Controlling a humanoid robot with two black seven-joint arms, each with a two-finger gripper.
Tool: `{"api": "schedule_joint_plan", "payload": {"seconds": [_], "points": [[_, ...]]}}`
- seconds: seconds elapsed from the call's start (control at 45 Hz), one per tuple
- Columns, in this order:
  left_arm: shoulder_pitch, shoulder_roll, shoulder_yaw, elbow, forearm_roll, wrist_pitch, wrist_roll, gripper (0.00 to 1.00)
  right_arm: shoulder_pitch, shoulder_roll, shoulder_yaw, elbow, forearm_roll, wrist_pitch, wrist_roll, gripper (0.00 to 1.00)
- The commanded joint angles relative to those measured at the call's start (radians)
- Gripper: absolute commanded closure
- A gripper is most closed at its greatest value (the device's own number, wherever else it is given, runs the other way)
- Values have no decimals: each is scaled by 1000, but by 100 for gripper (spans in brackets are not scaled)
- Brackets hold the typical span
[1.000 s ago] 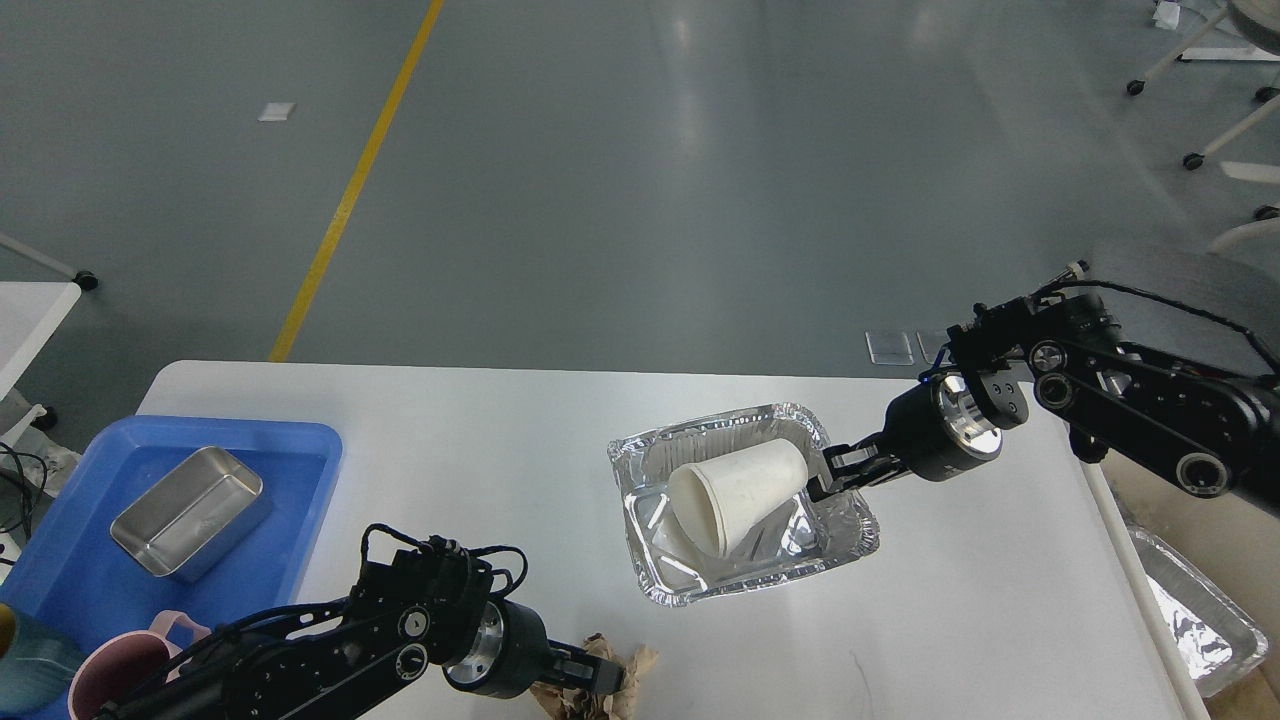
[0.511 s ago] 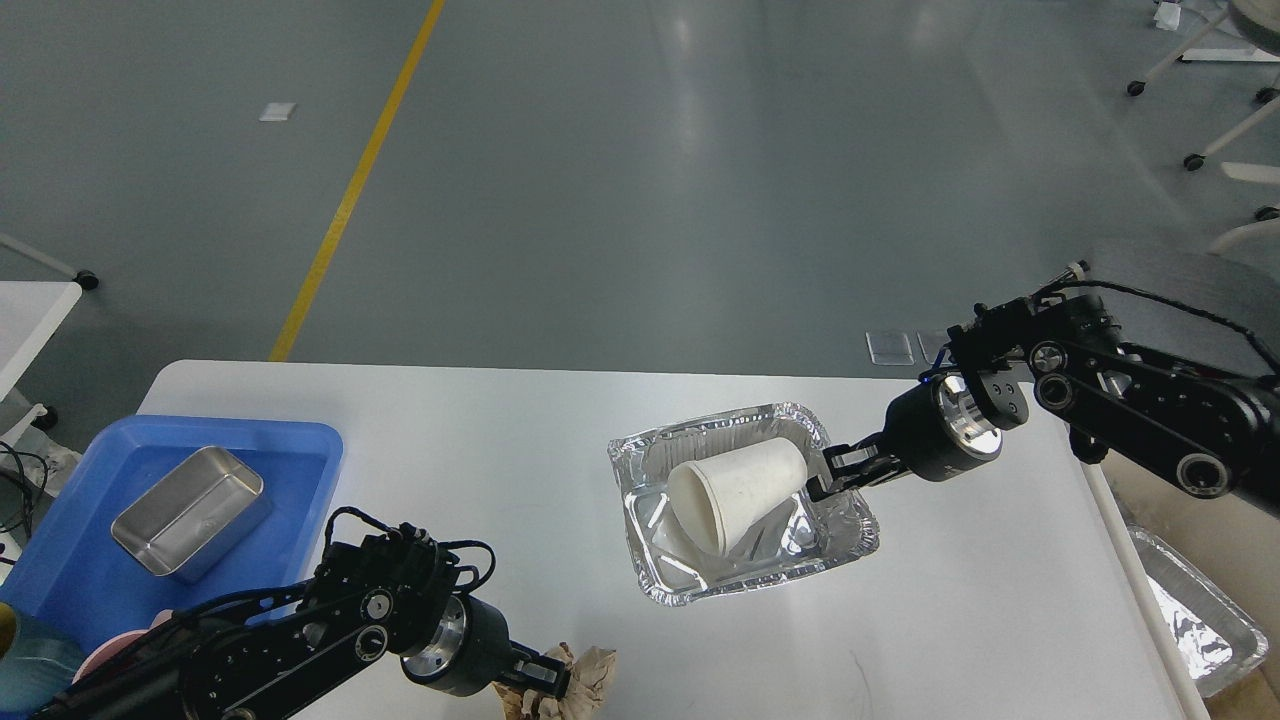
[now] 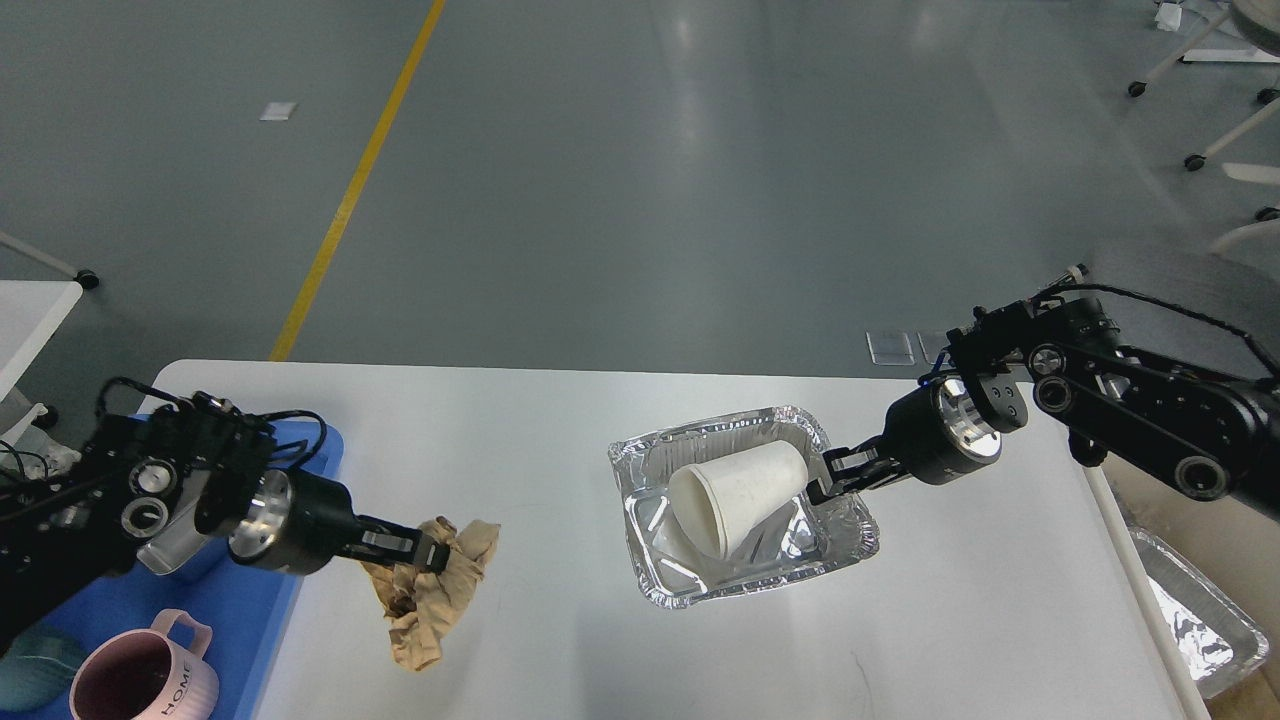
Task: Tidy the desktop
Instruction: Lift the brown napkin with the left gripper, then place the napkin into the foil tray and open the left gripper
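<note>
The white desktop [image 3: 520,420] fills the lower half of the head view. My left gripper [image 3: 432,553] is shut on a crumpled brown paper [image 3: 435,590], which hangs from it above the table's left part. At the centre sits a foil tray [image 3: 850,530] with a white paper cup [image 3: 735,495] lying on its side inside. My right gripper [image 3: 822,482] is shut on the tray's right rim.
A blue plastic tray [image 3: 235,610] at the left edge holds a steel box, mostly hidden by my left arm, and a pink mug [image 3: 140,675]. Another foil tray [image 3: 1195,610] lies off the table's right edge. Office chair bases stand far right.
My left arm has swung up and to the left, lifting the crumpled brown paper from the table's front edge. The right arm and the foil tray have stayed in place.
</note>
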Motion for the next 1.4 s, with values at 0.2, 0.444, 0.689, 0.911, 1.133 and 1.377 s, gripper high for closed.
{"api": "schedule_joint_plan", "payload": {"seconds": [0.2, 0.444, 0.689, 0.911, 1.133, 1.377], "points": [[-85, 150, -234, -5, -193, -1, -34, 100, 0, 7, 0, -2, 0, 0, 0, 100], [-240, 134, -222, -2, -290, -1, -49, 100, 0, 10, 0, -1, 0, 0, 0, 100], [-313, -102, -98, 52, -264, -1, -40, 100, 1, 10, 2, -1, 2, 0, 2, 100], [-317, -358, 89, 133, -129, -1, -37, 100, 3, 10, 2, -1, 3, 0, 2, 100], [-312, -487, 137, 204, -74, -1, -34, 100, 7, 10, 2, -2, 3, 0, 2, 100], [-289, -521, 138, 222, -42, -1, -12, 92, 12, 10, 5, -1, 5, 0, 2, 100]]}}
